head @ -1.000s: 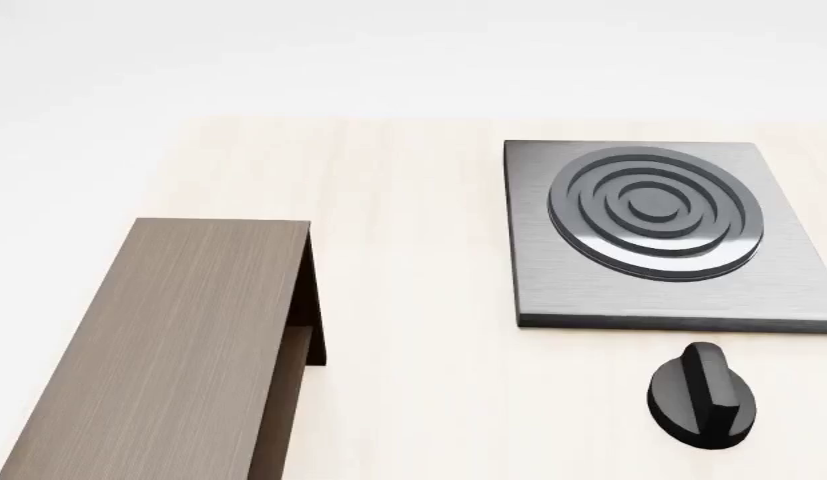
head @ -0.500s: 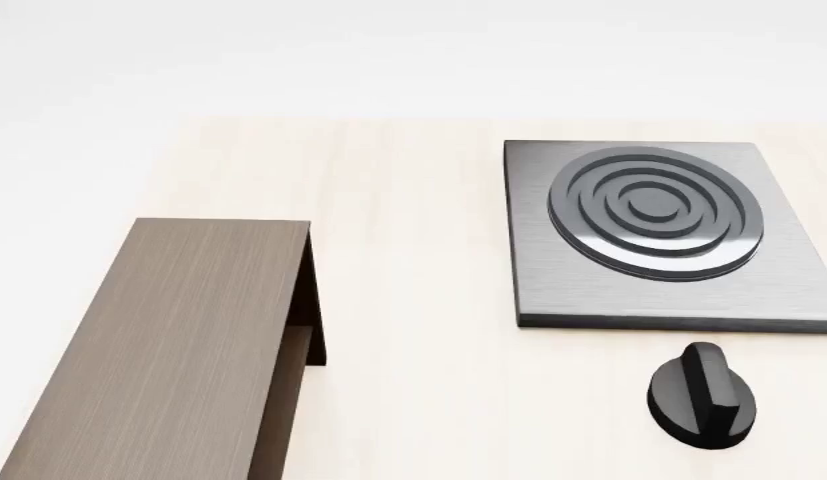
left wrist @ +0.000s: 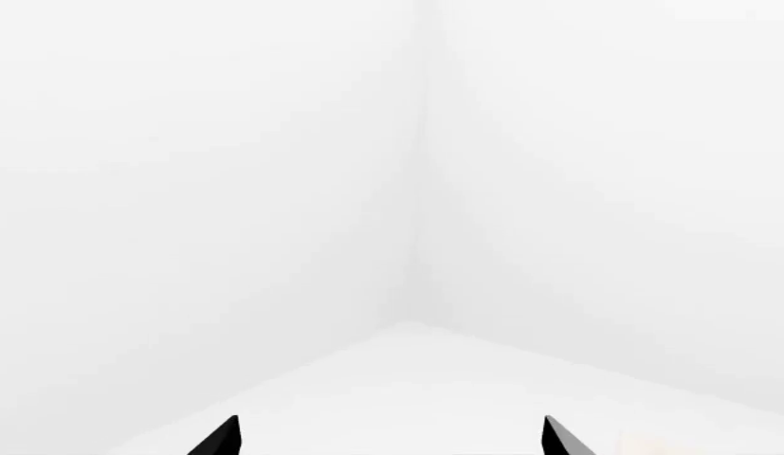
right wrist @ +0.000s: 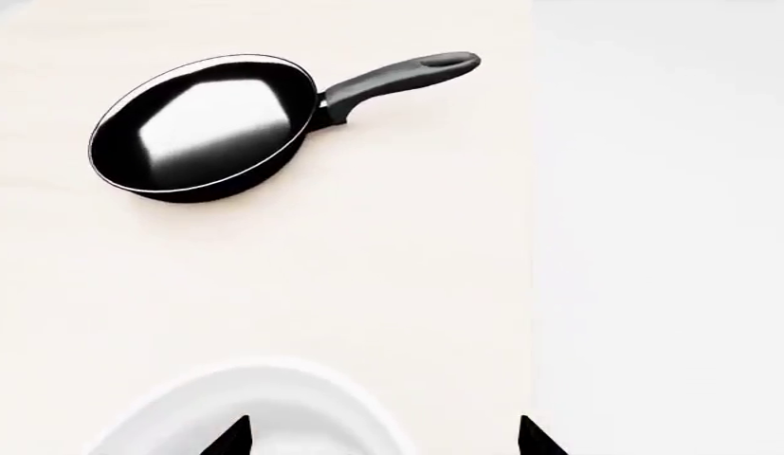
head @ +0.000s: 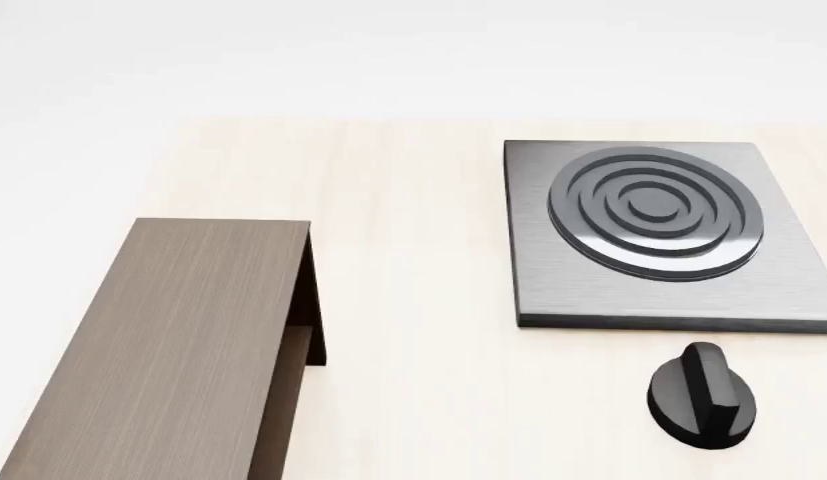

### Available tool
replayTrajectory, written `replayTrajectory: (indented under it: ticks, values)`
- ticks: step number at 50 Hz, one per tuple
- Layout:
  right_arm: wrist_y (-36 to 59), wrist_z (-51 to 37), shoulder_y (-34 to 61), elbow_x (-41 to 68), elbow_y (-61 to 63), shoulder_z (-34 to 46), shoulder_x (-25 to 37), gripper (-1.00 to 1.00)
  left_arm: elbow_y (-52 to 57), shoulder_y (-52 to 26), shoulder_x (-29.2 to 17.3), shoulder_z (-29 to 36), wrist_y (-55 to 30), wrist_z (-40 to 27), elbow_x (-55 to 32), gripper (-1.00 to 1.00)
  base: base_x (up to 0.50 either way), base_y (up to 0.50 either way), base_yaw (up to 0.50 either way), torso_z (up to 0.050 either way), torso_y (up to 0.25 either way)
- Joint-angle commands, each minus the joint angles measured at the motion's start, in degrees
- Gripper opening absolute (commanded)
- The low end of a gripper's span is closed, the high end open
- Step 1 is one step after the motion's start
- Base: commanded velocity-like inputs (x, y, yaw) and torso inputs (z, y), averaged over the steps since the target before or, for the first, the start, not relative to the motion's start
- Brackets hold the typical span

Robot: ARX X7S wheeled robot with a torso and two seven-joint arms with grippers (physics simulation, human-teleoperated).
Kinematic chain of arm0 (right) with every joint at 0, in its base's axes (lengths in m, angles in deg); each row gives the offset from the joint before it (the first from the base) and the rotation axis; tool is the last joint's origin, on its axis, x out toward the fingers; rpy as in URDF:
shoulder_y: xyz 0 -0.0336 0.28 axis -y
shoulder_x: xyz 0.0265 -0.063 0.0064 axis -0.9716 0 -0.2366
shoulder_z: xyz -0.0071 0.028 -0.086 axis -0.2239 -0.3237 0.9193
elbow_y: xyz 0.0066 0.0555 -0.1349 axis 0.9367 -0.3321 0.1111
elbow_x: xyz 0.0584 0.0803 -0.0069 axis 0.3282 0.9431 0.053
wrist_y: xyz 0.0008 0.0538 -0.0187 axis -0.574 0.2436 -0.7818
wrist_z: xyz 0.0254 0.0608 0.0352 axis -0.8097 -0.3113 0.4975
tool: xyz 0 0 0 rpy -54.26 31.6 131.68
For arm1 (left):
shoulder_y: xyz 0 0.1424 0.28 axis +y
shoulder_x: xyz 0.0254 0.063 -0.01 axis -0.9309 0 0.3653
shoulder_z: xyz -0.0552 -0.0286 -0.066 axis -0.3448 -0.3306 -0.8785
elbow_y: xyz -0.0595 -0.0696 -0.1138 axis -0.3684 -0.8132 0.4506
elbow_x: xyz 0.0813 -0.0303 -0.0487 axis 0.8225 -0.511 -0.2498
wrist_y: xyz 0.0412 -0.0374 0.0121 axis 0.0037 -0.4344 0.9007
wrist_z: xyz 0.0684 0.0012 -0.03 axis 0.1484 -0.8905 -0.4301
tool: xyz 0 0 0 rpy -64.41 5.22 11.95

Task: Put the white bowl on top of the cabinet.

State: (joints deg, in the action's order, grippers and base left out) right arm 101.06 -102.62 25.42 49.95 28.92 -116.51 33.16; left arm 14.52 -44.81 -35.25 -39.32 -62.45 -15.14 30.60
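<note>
The dark brown wood-grain cabinet stands at the left of the pale table in the head view, its flat top bare and its inner shelf showing at its right side. The white bowl shows only in the right wrist view, as a glossy white rim under my right gripper. That gripper is open, with its two black fingertips wide apart; one tip lies over the bowl, the other over the table beside it. My left gripper is open and empty, facing white walls. Neither arm shows in the head view.
A grey square stove plate with round rings sits at the right of the table, with a black knob in front of it. A black frying pan with a dark handle lies on the table beyond the bowl. The table edge runs beside the bowl.
</note>
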Motion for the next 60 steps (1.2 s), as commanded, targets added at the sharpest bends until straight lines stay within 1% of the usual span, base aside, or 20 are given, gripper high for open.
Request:
replayTrajectory:
  ticks: [1, 6, 7, 9, 26, 30, 31, 39, 60]
  values:
    - [-0.1, -0.3, -0.3, 0.0, -0.9, -1.4, 0.1, 1.00, -0.5, 0.4, 0.0, 0.2, 0.9, -0.2, 0.0, 1.00, 0.00, 0.00, 0.00, 0.000, 0.000]
    - [-0.4, 0.0, -0.5, 0.2, -1.7, -1.9, 0.1, 1.00, 0.6, -0.5, -0.4, 0.3, -1.1, -0.4, -0.2, 1.00, 0.00, 0.00, 0.00, 0.000, 0.000]
    - [-0.3, 0.0, -0.5, 0.3, -1.9, -2.1, 0.0, 1.00, 0.0, 0.0, -0.2, 0.4, 0.0, -0.4, -0.1, 1.00, 0.00, 0.00, 0.00, 0.000, 0.000]
    - [-0.9, 0.2, -0.7, 0.4, -2.7, -2.5, 0.0, 1.00, 0.6, -0.5, -0.4, 0.3, -1.0, -0.5, -0.3, 1.00, 0.00, 0.00, 0.00, 0.000, 0.000]
    - [0.0, 1.4, -0.1, 2.2, -5.4, -6.1, -0.1, 1.00, 0.5, -0.3, -0.9, 1.1, -0.6, -1.1, 0.6, 1.00, 0.00, 0.00, 0.00, 0.000, 0.000]
    - [-0.3, 1.6, -0.2, 2.3, -6.1, -6.5, 0.0, 1.00, 0.5, -0.3, -0.8, 0.9, -0.8, -0.9, 0.0, 1.00, 0.00, 0.00, 0.00, 0.000, 0.000]
    - [-0.3, 1.7, -0.1, 2.4, -6.2, -6.6, 0.1, 1.00, 0.7, -0.4, -0.5, 0.3, -1.3, -0.5, -1.4, 1.00, 0.00, 0.00, 0.00, 0.000, 0.000]
    - [-0.4, 1.8, 0.0, 2.7, -7.6, -7.4, 0.0, 1.00, 1.0, -0.4, -0.8, 0.7, -1.5, -1.0, -0.7, 1.00, 0.00, 0.00, 0.00, 0.000, 0.000]
    - [-4.6, 3.3, -0.5, 3.2, -14.3, -8.4, 0.6, 1.00, 0.5, -0.5, -1.0, 1.0, -1.1, -1.1, -1.0, 1.00, 0.00, 0.00, 0.00, 0.000, 0.000]
